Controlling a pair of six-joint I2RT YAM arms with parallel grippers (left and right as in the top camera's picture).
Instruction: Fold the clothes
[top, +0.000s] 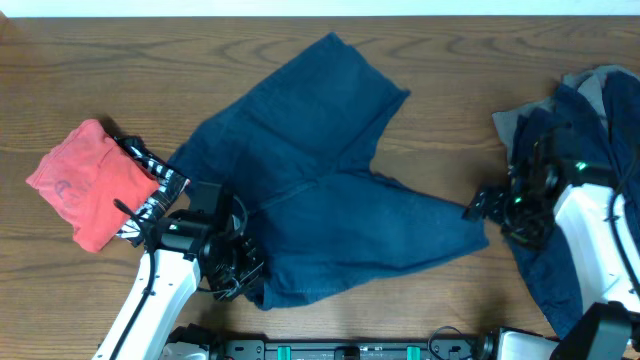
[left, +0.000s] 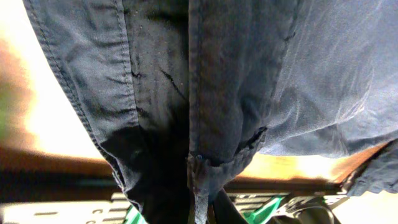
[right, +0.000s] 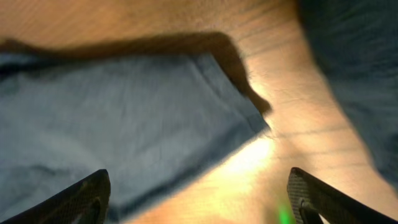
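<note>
Left gripper (top: 238, 268): closed on navy trousers (top: 320, 170), whose edge is pinched between its fingers.
Right gripper (right: 198, 186): spread wide, nothing held; the trousers' hem corner is seen just ahead.

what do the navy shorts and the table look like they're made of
The shorts: woven cotton-like cloth, matte, maybe twill; stitched seams and soft creases show in the left wrist view. The table: wood or wood-look laminate, brown with visible grain lines and a slight sheen; which one cannot be told.
</note>
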